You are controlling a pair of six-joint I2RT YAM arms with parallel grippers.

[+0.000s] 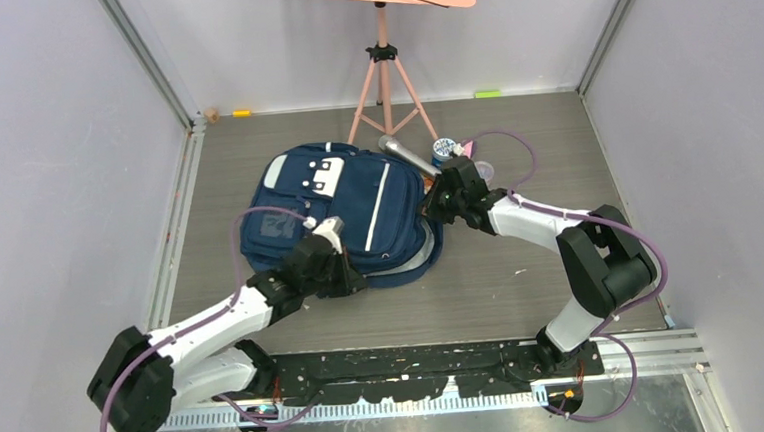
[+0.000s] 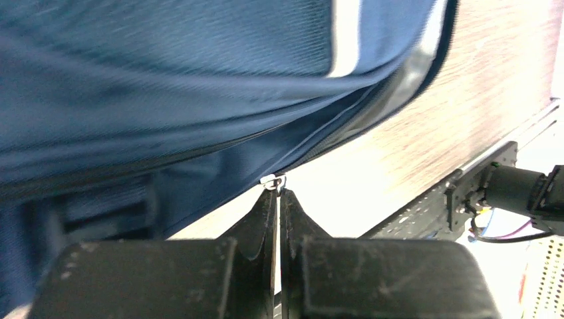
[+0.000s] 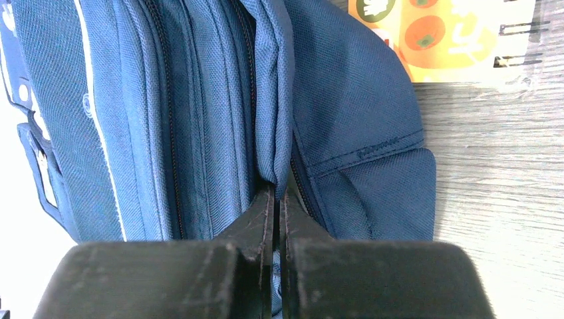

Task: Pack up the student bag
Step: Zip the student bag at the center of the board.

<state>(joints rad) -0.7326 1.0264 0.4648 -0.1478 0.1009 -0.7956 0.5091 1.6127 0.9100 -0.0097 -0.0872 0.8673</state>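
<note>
The student bag (image 1: pixel 343 210) lies flat on the table (image 1: pixel 522 278). The left claw (image 2: pixel 277 193) is pinched shut on a zipper pull (image 2: pixel 273 180), probably to work the zip. The right claw (image 3: pixel 277 194) is clamped on the bag's side fabric, seemingly bracing it. The bag's inside is hidden, and the left wrist view is blurred.

A grey wood-grain desk (image 1: pixel 522 278) carries the navy, white-striped student bag (image 1: pixel 357 202), lying flat left of centre. At the bag's far right corner lie a silvery cylinder (image 1: pixel 406 154), a small round tin (image 1: pixel 443 149) and an orange printed packet (image 3: pixel 452 40). A tripod (image 1: pixel 384 86) stands behind; a yellow piece (image 1: pixel 241 112) and a green piece (image 1: pixel 488 93) lie along the far edge.
</note>
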